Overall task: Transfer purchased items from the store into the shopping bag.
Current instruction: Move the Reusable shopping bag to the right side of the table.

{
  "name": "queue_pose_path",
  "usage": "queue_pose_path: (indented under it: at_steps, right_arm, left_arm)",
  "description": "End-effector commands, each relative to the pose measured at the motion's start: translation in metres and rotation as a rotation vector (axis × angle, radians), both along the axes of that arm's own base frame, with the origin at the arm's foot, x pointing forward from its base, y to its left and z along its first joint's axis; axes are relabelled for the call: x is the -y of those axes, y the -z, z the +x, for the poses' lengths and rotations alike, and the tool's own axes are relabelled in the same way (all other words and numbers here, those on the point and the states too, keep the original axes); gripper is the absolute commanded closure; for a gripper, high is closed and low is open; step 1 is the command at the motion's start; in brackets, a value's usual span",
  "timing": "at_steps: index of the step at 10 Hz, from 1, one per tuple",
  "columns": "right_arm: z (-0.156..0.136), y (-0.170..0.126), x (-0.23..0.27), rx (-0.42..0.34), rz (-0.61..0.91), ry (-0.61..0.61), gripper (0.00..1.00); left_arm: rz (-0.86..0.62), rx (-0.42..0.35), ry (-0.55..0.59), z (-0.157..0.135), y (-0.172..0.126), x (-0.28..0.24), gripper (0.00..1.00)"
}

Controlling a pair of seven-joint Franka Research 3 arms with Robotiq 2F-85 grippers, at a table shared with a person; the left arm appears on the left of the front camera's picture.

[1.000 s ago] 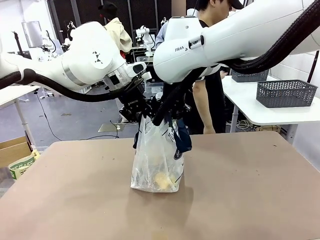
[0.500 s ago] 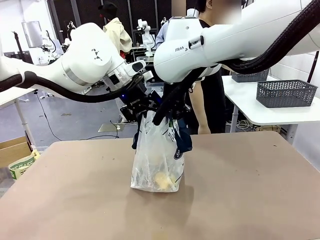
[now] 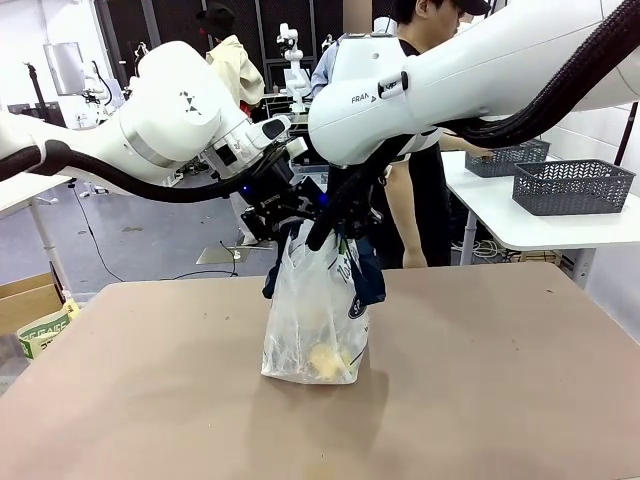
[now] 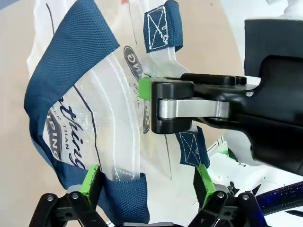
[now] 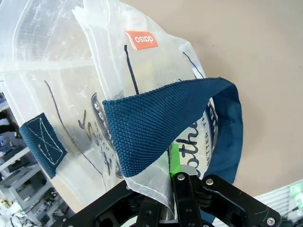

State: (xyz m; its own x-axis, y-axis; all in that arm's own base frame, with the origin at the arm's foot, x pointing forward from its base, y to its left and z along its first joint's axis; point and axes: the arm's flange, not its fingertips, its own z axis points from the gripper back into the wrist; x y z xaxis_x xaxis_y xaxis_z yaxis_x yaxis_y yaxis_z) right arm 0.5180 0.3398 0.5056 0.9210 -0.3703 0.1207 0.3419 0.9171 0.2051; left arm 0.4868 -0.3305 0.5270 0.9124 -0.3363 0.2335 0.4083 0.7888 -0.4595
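While both white arms meet above its mouth, the translucent frosted-clear plastic shopping bag [image 3: 315, 320] with navy blue strap handles [image 4: 71, 61] stands upright near the middle of the tan counter [image 3: 500, 380].

Contents: one roundish pale yellow item [image 3: 325, 358] lies at the bottom of the bag, seen through the plastic; other contents cannot be made out.

Markings: navy script lettering and a round navy logo [image 3: 354, 308] on the bag wall; a small orange tag [image 5: 140, 39] near the top edge in the right wrist view.

Left gripper [image 4: 147, 178]: its fingers [image 4: 90, 178] stand spread wide apart at the bag's mouth, one green pad on either side of a fold of plastic and strap, clamping nothing.

Right gripper [image 5: 173, 170]: its fingers are closed tight on the upper rim of the bag, pinching the clear film just beside a blue strap. In the left wrist view this same gripper reaches in from the right, green pad tip against the plastic.

Surroundings: two dark grey lattice-mesh plastic baskets [image 3: 572, 186] sit on a white side table [image 3: 530, 225] at the right; a person [image 3: 420, 170] stands behind the bag, reaching towards the farther basket. A cardboard box [image 3: 35, 310] rests on the floor at the left.
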Motion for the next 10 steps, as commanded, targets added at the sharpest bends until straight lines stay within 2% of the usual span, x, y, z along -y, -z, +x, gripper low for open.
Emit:
queue_pose_path:
  at_steps: [1, 7, 10]
  right_arm:
    - [0.005, 0.003, -0.002, -0.008, 0.021, 0.019, 1.0]
    - [0.005, 0.006, 0.0, -0.012, 0.023, 0.018, 1.0]
    - [0.005, 0.008, 0.001, -0.016, 0.027, 0.019, 1.0]
  left_arm:
    - [-0.042, 0.002, 0.015, 0.001, -0.005, -0.005, 0.0]
    - [-0.067, 0.025, 0.025, 0.002, -0.005, 0.006, 0.0]
    - [0.013, -0.007, 0.058, -0.003, 0.015, 0.015, 0.0]
